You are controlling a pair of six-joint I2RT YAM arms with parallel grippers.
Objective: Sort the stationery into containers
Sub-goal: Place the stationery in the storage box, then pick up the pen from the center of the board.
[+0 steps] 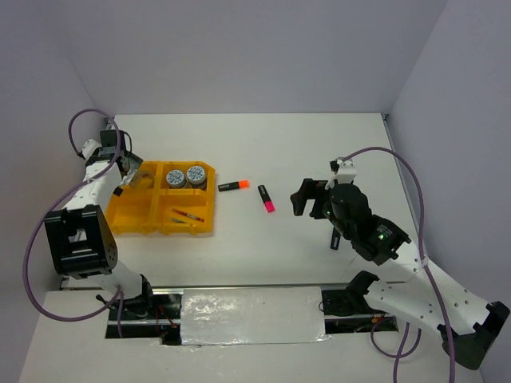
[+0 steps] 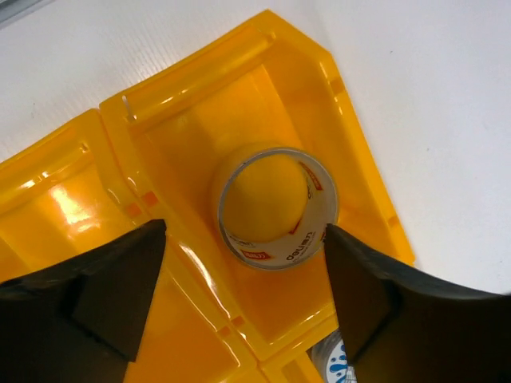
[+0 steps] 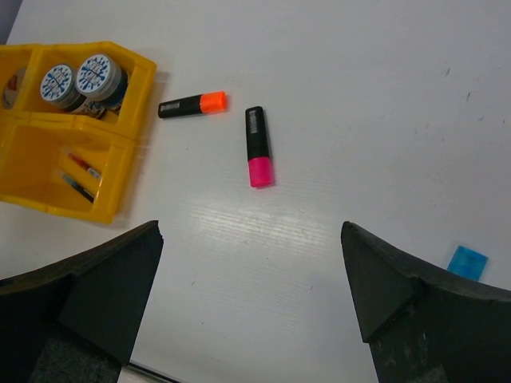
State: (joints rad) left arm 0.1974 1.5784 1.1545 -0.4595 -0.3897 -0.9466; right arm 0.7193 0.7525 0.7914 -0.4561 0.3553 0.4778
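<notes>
While the tape ring (image 2: 279, 257) lies in the tray (image 2: 351, 136), left claw (image 2: 245, 230) and right claw (image 3: 251, 227) gape

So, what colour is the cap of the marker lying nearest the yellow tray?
Orange cap on a black marker; clearest in the right wrist view.

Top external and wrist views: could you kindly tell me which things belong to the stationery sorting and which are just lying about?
Belongs to the job: yellow-orange four-compartment plastic tray; two round jars with blue-white patterned lids; grey tape ring; red and blue pens; orange-capped black marker; pink-capped black highlighter.
Lying about: small blue square piece; silver foil patch.
</notes>
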